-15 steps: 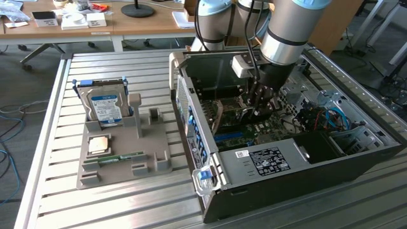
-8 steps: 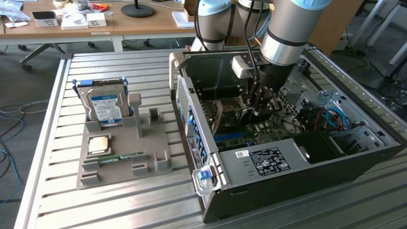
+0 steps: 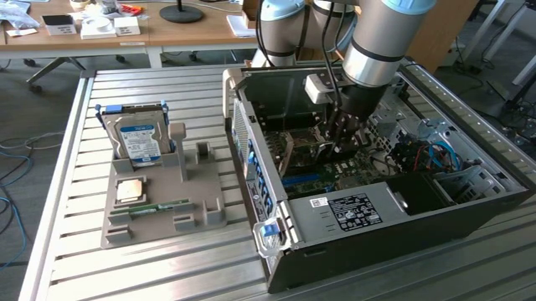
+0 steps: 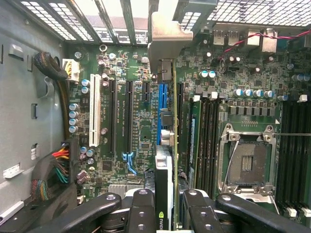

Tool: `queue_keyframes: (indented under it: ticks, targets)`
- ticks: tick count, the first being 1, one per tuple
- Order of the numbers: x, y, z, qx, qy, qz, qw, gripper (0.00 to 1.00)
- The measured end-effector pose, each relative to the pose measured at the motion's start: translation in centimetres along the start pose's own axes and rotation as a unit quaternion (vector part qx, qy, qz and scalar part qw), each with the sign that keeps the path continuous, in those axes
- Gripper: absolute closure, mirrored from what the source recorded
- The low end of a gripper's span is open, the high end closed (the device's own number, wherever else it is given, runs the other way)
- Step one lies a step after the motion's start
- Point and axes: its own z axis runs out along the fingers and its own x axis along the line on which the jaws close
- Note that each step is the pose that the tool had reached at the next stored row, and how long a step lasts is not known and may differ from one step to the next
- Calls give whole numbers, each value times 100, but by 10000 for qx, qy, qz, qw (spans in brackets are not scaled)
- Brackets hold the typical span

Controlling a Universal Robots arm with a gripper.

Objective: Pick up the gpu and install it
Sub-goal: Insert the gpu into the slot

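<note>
Tool: nearest the wrist camera. Its dark fingers are clamped on the gpu, one on each face.
Gpu: held edge-on inside the computer case, right over the blue slot and shifted slightly toward the CPU socket side of it.
Long axis: the card runs parallel to the blue slot, from the tool out to its silvery bracket. The bracket sits past the slot's far end, at the vented rear wall.
Key relation: the gpu hangs beneath the tool with its lower edge facing the blue slot. I cannot tell whether that edge touches the slot or hovers just above it.
Arm: comes straight down into the case above the blue slot.
Progress, as judged: the pick-up is done; seating is not confirmed.
Elsewhere: the hard drive and memory stick sit in a grey holder on the bench, well apart from the blue slot.
</note>
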Motion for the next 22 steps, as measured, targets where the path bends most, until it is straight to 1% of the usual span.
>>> queue_keyframes:
  ticks: [22]
  targets:
    - [0,17,15,0,0,1,10000,73]
